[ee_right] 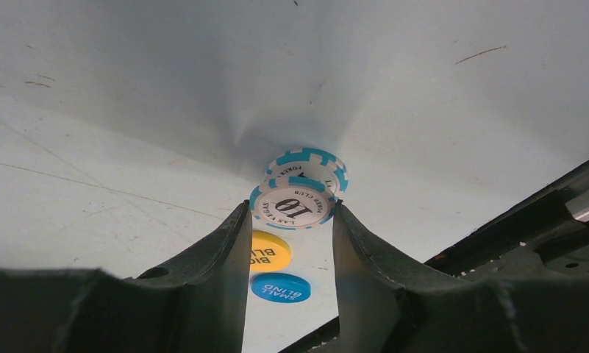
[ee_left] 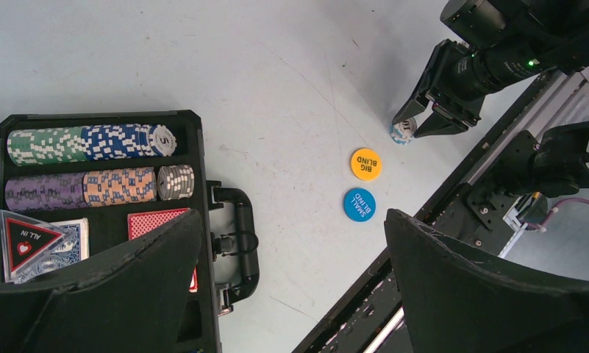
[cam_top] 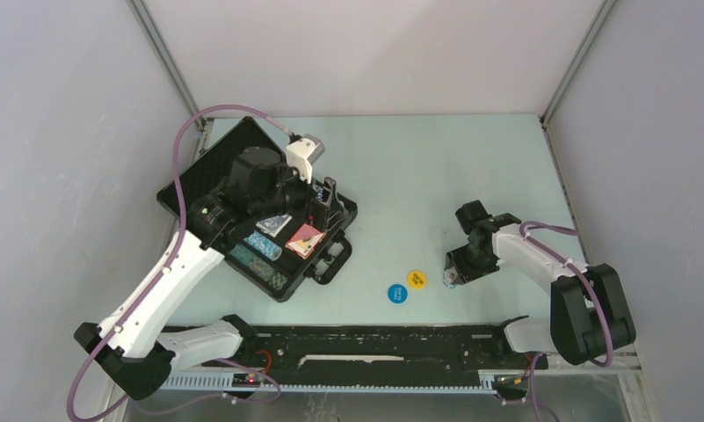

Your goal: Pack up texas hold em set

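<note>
Beside the round yellow disc on the desk, stacked teal-and-white poker chips are clasped by the right gripper — the left gripper is held wide open over the black hard briefcase.

We see a pale grey-green surface, lightly scuffed, enclosed on three sides by plain white walls with metal corner posts. Soft, even light.
</note>
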You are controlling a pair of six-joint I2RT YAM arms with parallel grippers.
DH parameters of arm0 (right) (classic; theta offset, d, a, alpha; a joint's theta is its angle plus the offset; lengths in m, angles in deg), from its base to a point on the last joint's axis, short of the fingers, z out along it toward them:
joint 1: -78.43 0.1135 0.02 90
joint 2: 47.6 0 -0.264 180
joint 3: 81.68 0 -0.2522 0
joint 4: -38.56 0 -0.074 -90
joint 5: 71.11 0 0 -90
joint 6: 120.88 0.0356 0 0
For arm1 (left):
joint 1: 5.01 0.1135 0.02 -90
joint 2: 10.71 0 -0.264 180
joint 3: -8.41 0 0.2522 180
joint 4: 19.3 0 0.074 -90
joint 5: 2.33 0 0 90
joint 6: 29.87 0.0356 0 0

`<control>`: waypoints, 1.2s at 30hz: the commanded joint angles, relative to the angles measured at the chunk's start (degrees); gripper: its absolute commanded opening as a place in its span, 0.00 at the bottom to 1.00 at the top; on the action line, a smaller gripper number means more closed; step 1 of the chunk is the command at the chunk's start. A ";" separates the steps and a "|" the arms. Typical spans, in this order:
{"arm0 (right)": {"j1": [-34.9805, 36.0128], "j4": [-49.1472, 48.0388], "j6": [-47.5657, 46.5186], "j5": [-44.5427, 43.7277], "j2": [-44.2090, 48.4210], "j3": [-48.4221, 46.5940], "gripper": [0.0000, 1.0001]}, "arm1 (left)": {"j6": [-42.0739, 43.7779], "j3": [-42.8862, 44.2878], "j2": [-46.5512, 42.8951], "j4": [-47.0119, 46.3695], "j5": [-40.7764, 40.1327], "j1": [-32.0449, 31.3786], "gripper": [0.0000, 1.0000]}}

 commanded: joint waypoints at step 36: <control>-0.24 -2.24 0.13 0.27 -3.63 0.56 0.81 | 0.43 -1.44 -0.57 -1.21 1.47 -0.10 1.00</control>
